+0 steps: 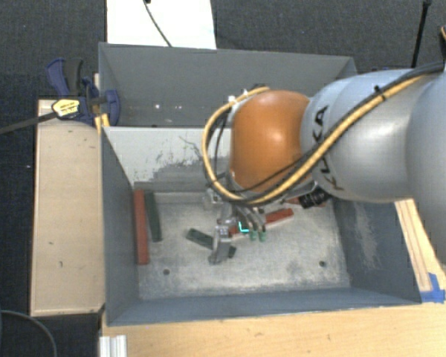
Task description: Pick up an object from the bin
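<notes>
My gripper (pixel 231 231) hangs low over the middle of the bin floor, under the orange cover. Right behind its tip lies a small dark green block (pixel 223 253). Most of that block shows to the left of the tip. A red object (pixel 282 215) sticks out to the right from behind the gripper, mostly hidden. Something small and green (pixel 258 236) shows at the gripper's right side, too small to identify.
A long red-brown bar (pixel 141 226) lies along the bin's left wall, with a shorter dark green bar (pixel 154 217) beside it. The arm covers the bin's right rear part.
</notes>
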`<action>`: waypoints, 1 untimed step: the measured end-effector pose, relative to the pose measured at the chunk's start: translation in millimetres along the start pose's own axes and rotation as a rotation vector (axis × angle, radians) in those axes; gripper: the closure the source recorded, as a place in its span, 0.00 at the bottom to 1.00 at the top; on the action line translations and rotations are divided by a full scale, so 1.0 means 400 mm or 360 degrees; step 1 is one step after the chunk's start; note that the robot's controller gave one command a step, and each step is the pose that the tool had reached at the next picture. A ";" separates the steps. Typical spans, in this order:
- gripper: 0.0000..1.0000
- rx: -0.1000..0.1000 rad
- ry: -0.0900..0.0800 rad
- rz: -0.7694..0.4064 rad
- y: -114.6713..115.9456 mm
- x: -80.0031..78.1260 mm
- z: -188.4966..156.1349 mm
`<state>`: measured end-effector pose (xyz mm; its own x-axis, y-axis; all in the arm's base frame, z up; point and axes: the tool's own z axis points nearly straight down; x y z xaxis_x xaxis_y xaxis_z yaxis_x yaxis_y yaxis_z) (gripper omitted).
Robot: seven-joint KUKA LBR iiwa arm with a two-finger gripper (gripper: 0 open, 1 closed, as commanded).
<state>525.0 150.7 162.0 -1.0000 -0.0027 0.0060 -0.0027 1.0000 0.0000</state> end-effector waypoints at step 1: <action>0.00 0.0002 -0.0001 0.0064 -0.071 -0.042 0.240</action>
<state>541.1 122.3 65.9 -0.9993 0.0373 0.0051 0.0373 0.9993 -0.0014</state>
